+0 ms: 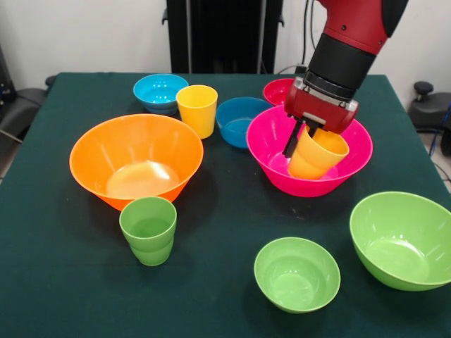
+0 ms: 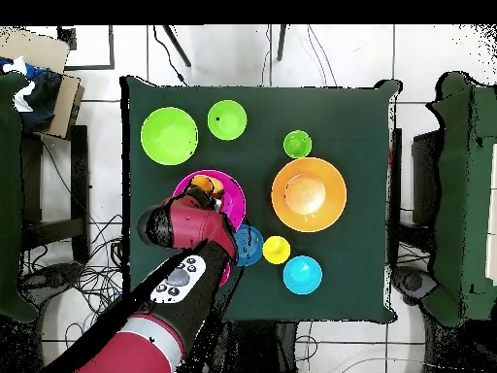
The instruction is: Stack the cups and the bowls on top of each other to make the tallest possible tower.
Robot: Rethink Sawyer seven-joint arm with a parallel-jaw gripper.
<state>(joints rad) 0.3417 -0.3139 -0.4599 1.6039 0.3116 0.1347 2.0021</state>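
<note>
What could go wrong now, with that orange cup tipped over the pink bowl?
The orange-yellow cup hangs tilted in the gripper inside the large hot pink bowl. Let go like this, it would probably roll on its side rather than stand. The gripper might also nudge the bowl into the darker blue bowl close beside it.

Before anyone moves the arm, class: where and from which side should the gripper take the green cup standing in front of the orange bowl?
Grip the green cup by its rim wall, from straight above: it stands upright, mouth open, with free table all round except the orange bowl close behind it.

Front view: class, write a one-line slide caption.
The gripper holds a tilted orange-yellow cup inside the pink bowl.
</note>
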